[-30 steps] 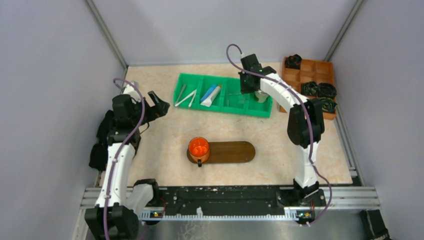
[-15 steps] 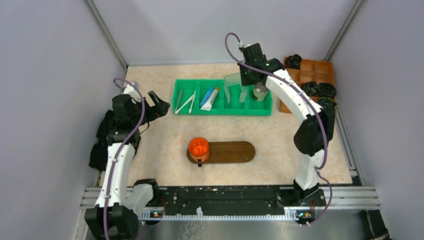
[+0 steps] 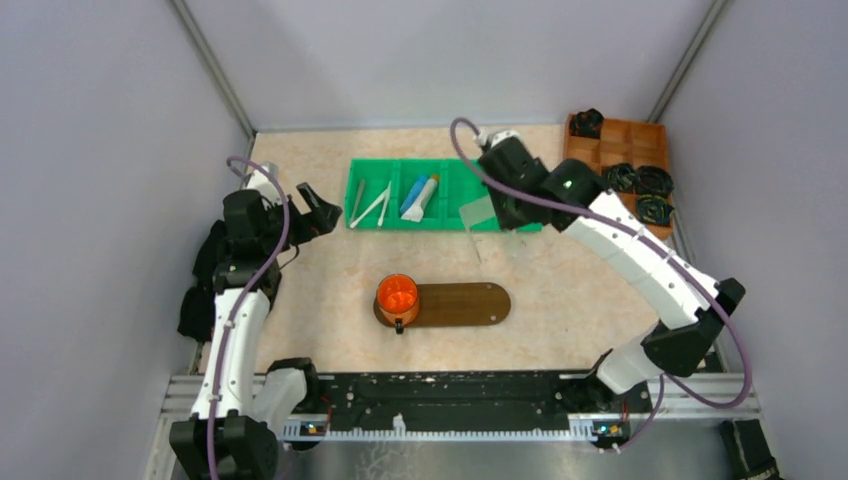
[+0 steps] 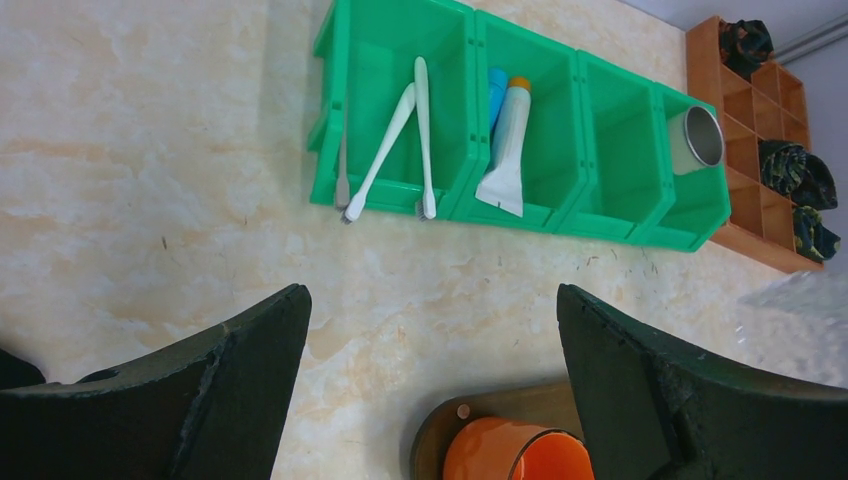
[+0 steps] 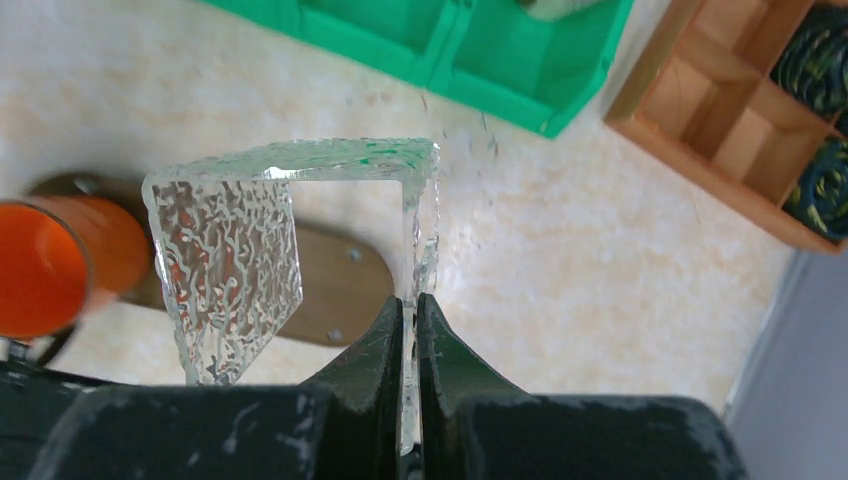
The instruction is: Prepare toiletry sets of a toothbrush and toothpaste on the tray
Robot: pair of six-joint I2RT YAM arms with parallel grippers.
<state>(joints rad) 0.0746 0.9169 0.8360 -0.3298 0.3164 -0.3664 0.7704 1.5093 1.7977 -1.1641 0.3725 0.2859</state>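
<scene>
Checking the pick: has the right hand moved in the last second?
Yes. The right hand, shut on the clear container, came from over the green bin's right end toward its near edge.

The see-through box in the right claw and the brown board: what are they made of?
The clear box, pinched at one wall by the right gripper, looks like transparent plastic, possibly glass: pebbled, see-through walls. The tray looks like dark brown wood, smooth and matte.

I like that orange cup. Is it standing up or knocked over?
Upright: the orange cup sits on the tray, open mouth facing up.
</scene>
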